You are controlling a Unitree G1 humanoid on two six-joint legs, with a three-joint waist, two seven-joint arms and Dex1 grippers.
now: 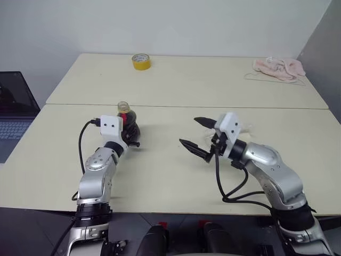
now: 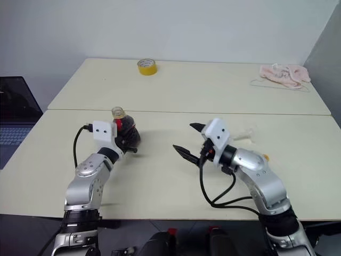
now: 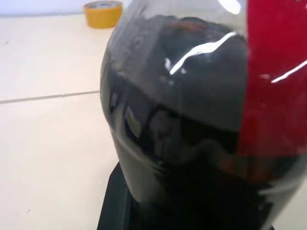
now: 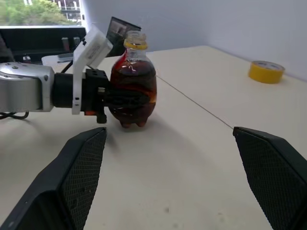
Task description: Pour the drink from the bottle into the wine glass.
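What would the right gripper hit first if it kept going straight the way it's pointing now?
Probably the bottle, held upright by the left gripper. The right gripper, fingers open, points roughly at it across bare table, though the line may pass slightly beside it.

Both arms are clad in rounded silver-grey shells with black joint sections. A white angular camera housing is mounted at each wrist, and a black cable is looped from it. The right gripper fingers are black, wedge-shaped and mesh-textured.

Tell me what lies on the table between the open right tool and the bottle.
Nothing: bare tabletop runs from the right tool to the bottle, held by the left tool. The right wrist view shows it best.
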